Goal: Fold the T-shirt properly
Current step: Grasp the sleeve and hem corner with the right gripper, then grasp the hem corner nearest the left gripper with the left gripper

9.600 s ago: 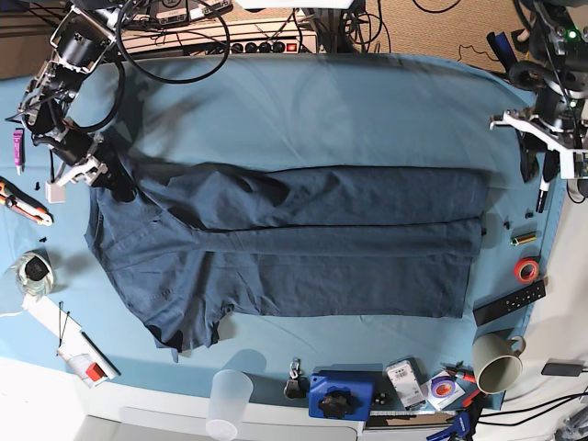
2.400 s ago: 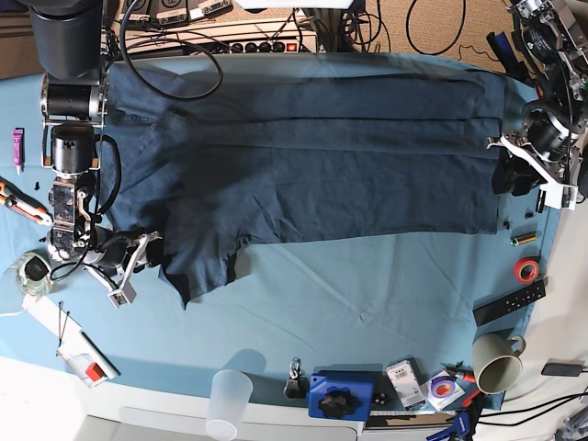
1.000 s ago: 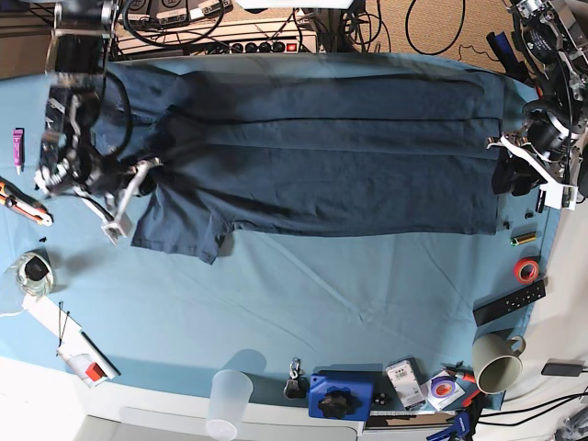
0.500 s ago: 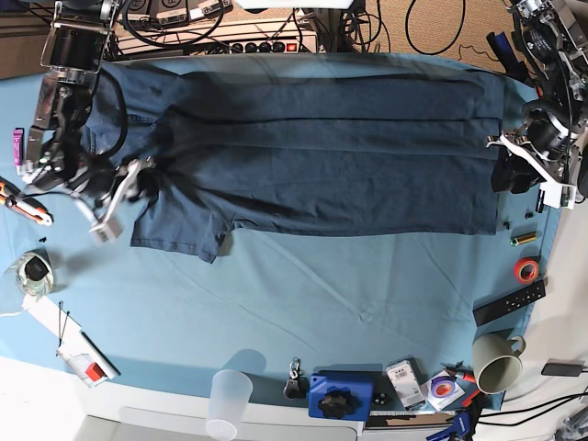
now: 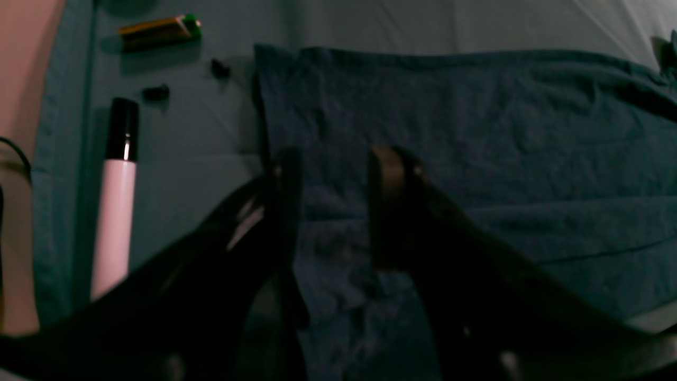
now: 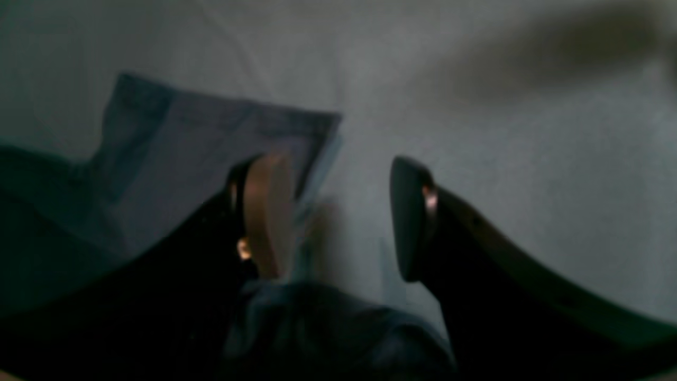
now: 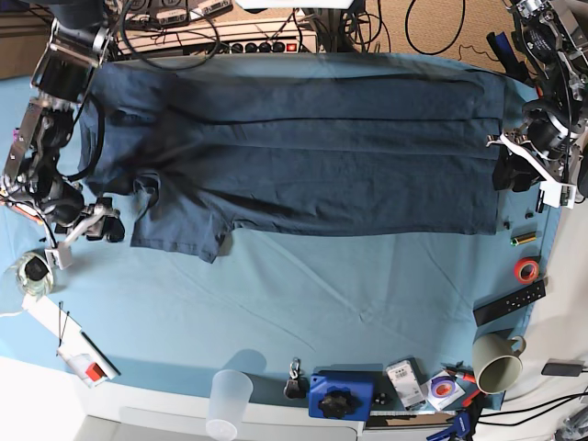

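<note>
The dark navy T-shirt (image 7: pixel 303 152) lies spread flat along the back of the teal table cloth (image 7: pixel 303 303), collar end on the left and hem on the right. One short sleeve (image 7: pixel 179 234) sticks out toward the front left. My right gripper (image 7: pixel 103 226) is open and empty just left of that sleeve. In the right wrist view its fingers (image 6: pixel 264 211) stand apart over the cloth beside the sleeve's edge (image 6: pixel 211 153). My left gripper (image 7: pixel 508 175) sits at the hem. In the left wrist view it (image 5: pixel 336 206) is open over the shirt's corner (image 5: pixel 449 121).
A pink marker (image 5: pixel 113 211), a battery (image 5: pixel 158 32) and small bits lie beside the hem. Along the front edge stand a plastic cup (image 7: pixel 230 401), a blue object (image 7: pixel 342 395) and a mug (image 7: pixel 496 363). A red tape roll (image 7: pixel 526 269) lies at the right, tools (image 7: pixel 23 204) at the left.
My right gripper has let go of the sleeve and drawn back to the left and front. The sleeve now lies flat. My left gripper has moved down.
</note>
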{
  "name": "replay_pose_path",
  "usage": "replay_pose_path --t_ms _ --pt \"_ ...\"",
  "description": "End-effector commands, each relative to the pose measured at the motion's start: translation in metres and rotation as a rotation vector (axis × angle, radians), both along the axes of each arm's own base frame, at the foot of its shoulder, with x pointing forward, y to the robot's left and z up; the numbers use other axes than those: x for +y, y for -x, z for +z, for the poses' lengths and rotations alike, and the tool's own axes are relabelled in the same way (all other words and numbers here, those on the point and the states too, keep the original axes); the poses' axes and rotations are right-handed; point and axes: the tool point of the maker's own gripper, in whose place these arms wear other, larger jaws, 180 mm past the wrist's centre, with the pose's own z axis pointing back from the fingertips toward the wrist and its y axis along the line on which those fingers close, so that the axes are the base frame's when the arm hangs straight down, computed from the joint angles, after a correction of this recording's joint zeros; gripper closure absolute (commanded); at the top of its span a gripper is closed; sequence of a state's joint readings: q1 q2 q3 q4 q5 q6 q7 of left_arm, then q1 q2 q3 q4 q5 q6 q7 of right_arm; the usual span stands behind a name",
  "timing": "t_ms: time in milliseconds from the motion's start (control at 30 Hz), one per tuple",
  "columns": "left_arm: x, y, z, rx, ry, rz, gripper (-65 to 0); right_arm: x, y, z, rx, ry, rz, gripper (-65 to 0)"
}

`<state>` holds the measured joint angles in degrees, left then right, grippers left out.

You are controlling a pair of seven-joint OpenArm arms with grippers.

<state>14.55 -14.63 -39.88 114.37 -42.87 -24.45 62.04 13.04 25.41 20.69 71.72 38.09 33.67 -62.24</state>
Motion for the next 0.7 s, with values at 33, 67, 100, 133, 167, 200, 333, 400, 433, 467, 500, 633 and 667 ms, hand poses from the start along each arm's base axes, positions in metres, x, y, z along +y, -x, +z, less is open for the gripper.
replay_pose_path --t_ms 33,67,100,133,167,200,333,400,433,467,500,633,667 --pt "0.002 -0.005 0.011 -0.044 -0.008 -0.004 -22.1 -0.006 -0.016 0.014 -0.041 -0.040 -0.021 -29.7" --pt "0.002 -0.005 0.012 -0.045 -0.007 -0.004 -22.1 -0.004 -0.018 0.011 -0.029 -0.075 -0.026 -29.7" --pt "0.002 -0.005 0.012 -0.045 -0.007 -0.004 -22.1 -0.001 -0.019 0.008 -0.019 -0.114 -0.024 -29.6" --pt "0.002 -0.005 0.012 -0.046 -0.007 -0.004 -22.1 0.003 -0.020 0.005 -0.012 -0.149 -0.013 -29.6" --pt "0.002 -0.006 0.012 -0.050 -0.007 -0.003 -22.1 0.005 -0.020 0.001 -0.004 -0.176 -0.004 -29.6" --pt "0.002 -0.006 0.013 -0.052 -0.007 -0.003 -22.1 0.006 -0.020 -0.003 0.008 -0.200 -0.005 -29.6" --pt "0.002 -0.006 0.013 -0.052 -0.006 -0.003 -22.1 0.009 -0.014 -0.024 0.062 -0.263 -0.025 -29.6" --pt "0.002 -0.007 0.013 -0.056 -0.006 -0.002 -22.1 0.015 -0.010 -0.032 0.089 -0.280 -0.014 -29.6" --pt "0.002 -0.007 0.014 -0.061 -0.006 -0.001 -22.1 0.022 -0.007 -0.037 0.106 -0.286 0.011 -29.6" --pt "0.002 -0.007 0.014 -0.061 -0.006 -0.001 -22.1 0.029 -0.005 -0.039 0.116 -0.292 0.032 -29.6" --pt "0.002 -0.007 0.014 -0.063 -0.005 -0.001 -22.1 0.036 -0.006 -0.041 0.116 -0.303 0.038 -29.6" --pt "0.002 -0.008 0.015 -0.067 -0.005 0.000 -22.1 0.055 -0.015 -0.043 0.079 -0.346 0.038 -29.6" --pt "0.002 -0.008 0.015 -0.067 -0.006 0.000 -22.1 0.058 -0.016 -0.044 0.075 -0.354 0.036 -29.6"
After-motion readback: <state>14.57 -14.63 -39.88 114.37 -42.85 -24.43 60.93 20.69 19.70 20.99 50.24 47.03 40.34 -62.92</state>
